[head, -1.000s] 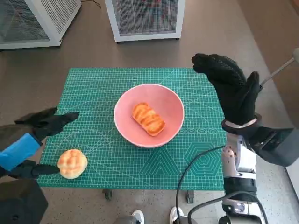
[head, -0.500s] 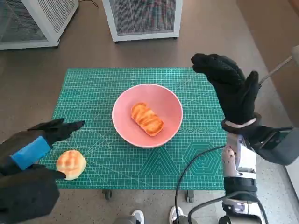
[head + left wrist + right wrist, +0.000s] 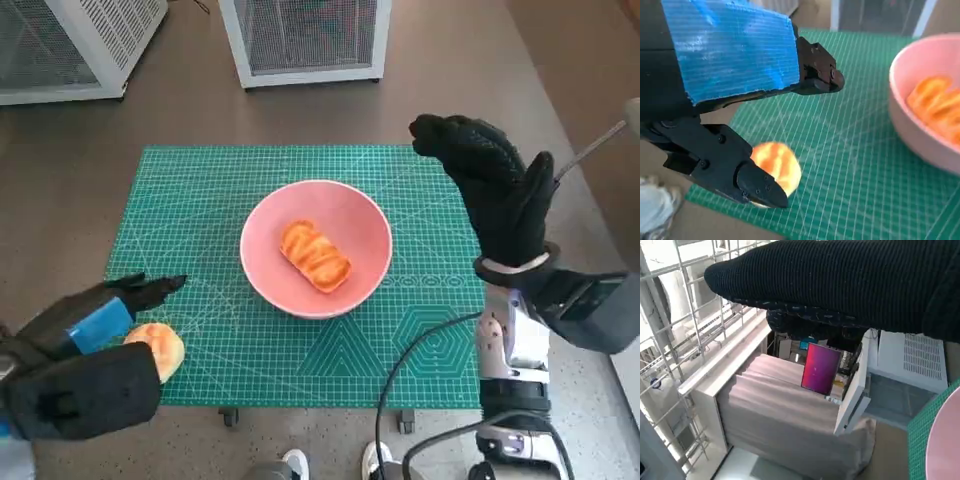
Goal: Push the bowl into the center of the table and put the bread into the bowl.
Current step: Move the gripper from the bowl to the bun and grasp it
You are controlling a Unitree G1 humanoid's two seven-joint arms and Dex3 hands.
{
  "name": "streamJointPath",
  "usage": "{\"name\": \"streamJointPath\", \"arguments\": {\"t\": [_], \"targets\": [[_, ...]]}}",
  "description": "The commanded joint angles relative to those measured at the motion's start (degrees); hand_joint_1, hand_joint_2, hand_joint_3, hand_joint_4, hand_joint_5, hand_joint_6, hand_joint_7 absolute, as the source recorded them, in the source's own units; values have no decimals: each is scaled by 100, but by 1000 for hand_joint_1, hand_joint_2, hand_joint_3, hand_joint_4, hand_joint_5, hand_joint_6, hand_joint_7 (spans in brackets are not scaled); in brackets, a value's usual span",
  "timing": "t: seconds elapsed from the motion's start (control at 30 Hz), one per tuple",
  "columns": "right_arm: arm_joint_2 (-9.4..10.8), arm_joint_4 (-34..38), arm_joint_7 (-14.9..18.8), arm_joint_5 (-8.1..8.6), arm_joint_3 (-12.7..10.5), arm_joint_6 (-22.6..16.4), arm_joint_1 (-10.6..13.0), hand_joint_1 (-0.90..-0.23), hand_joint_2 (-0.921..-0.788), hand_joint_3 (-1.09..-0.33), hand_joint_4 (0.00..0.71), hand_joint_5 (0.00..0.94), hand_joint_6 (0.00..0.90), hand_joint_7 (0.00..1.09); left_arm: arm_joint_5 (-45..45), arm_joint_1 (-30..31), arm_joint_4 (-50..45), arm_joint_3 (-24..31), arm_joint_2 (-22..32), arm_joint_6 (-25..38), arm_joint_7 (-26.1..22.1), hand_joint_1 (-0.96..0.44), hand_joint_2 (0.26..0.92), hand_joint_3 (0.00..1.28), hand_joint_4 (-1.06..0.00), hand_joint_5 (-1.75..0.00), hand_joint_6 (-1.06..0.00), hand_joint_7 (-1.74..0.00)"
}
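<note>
**Round bun under my left hand**

My left hand hovers over the round bun at lower left, fingers spread, gripping nothing. My right hand is raised, open. The pink bowl sits mid-frame holding a striped bread.

The bench is small and almost wholly covered by a green cutting mat printed with a pale grid. A pink bowl sits on the mat, about in the middle. A round golden bun lies on the mat well apart from the bowl, toward the bench's front corner on the robot's left, close to the mat's front edge. Below that front edge, small casters show under the bench.
</note>
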Motion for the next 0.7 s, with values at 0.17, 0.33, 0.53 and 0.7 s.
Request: {"name": "streamJointPath", "arguments": {"t": [0.17, 0.33, 0.53, 0.7], "targets": [[-37, 22, 41, 68, -30, 95, 44, -639, -921, -672, 188, 1, 79, 369, 369, 17, -17, -290, 106, 230, 59, -254, 699, 7, -166, -3, -289, -4], [-46, 13, 36, 62, -33, 102, 53, -642, -921, -672, 188, 1, 79, 368, 533, 107, -35, -392, 82, 281, 64, -256, 701, 6, -167, -2, -292, -3], [-47, 8, 26, 55, -33, 115, 59, -643, -921, -672, 188, 1, 79, 368, 618, 226, -30, -428, 28, 268, 63, -251, 702, 4, -168, -1, -293, -2], [-58, 20, 10, 30, -35, 115, 51, -643, -921, -672, 187, 0, 79, 367, 710, 315, -2, -475, -33, 254, 102, -245, 703, 3, -169, -1, -292, -1]]}}
